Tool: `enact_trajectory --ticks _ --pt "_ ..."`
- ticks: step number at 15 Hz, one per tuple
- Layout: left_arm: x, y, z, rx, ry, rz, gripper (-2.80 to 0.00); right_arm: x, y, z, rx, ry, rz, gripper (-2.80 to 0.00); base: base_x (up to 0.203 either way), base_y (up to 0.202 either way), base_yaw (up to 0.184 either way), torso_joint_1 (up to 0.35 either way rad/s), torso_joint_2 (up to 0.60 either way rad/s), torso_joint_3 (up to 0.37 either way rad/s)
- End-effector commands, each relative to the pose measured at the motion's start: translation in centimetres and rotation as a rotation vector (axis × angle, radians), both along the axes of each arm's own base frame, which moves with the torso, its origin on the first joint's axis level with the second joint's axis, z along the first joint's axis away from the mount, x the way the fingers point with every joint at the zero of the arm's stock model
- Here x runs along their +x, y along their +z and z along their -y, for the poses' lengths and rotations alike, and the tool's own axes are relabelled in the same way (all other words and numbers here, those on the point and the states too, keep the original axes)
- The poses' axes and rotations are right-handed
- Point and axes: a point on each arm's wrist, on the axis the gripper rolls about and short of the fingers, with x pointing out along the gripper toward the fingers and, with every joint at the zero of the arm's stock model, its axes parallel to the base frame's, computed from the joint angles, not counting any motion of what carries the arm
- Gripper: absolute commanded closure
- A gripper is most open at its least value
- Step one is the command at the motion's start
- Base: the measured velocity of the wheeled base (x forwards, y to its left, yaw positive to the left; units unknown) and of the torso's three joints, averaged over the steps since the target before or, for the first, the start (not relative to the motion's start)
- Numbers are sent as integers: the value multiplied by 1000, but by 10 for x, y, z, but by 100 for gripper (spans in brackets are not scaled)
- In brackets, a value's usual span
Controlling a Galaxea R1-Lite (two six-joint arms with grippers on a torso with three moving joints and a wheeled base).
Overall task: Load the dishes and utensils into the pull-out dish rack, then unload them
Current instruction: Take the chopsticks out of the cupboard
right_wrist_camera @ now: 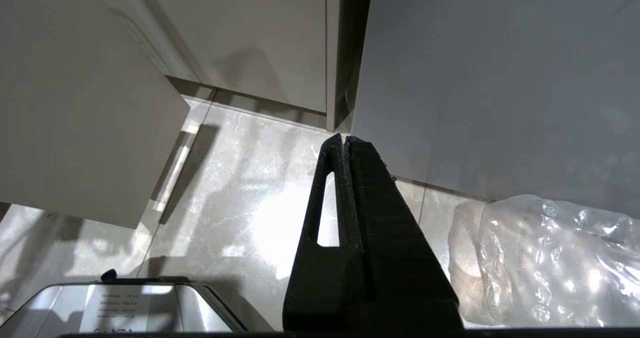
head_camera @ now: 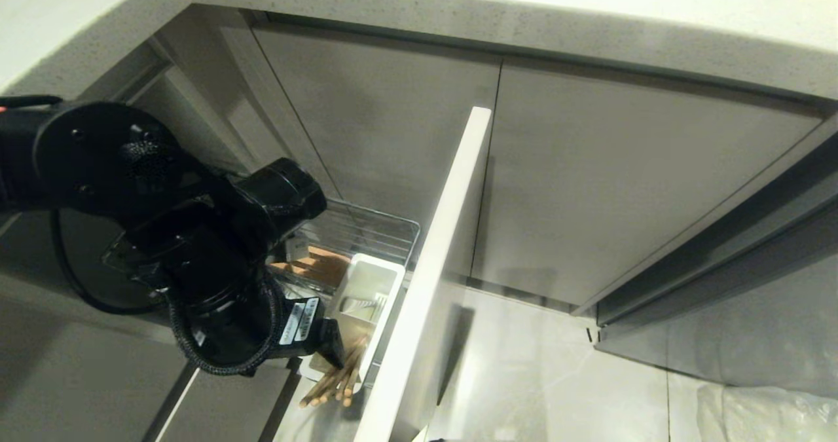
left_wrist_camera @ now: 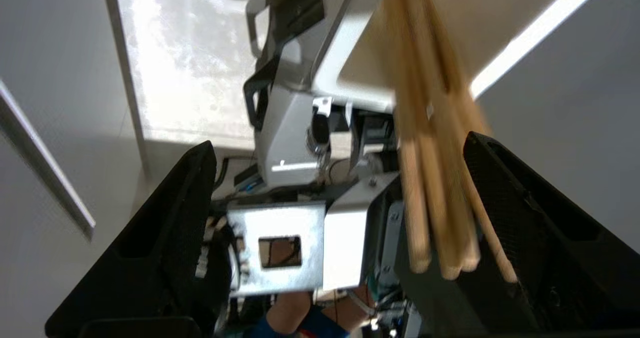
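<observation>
The pull-out dish rack (head_camera: 376,229) stands drawn out from the cabinet, its pale front panel (head_camera: 432,278) edge-on to me. Light-wood chopsticks (head_camera: 335,378) lean in its white utensil caddy (head_camera: 374,278), thick ends sticking out toward me. My left gripper (head_camera: 330,353) hangs over that end of the caddy. In the left wrist view the left gripper (left_wrist_camera: 339,140) is open wide, and the chopsticks (left_wrist_camera: 435,188) lie between the fingers, close against one finger (left_wrist_camera: 525,218), unclamped. My right gripper (right_wrist_camera: 345,138) is shut, empty, low over the floor. The dishes are out of view.
A slotted wooden strip (head_camera: 314,265) lies in the rack beside the caddy. The countertop edge (head_camera: 524,16) overhangs closed cabinet doors (head_camera: 622,186). A crumpled clear plastic bag (right_wrist_camera: 540,258) lies on the tiled floor (head_camera: 543,376) at the right. My own base (left_wrist_camera: 290,142) shows beyond the left fingers.
</observation>
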Motion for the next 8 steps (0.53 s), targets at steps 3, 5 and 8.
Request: enact_trajectory --ticks 3,5,8 --pt "-9 4 -5 15 0 -28 -280 0 0 0 0 0 0 0 0 0 0 0 0 0" --pt "-10 2 -6 11 -6 -60 -280 0 0 0 0 0 0 0 0 0 0 0 0 0" --pt "-11 0 -5 -12 -35 -90 -280 0 0 0 0 -1 0 0 0 0 0 0 0 0"
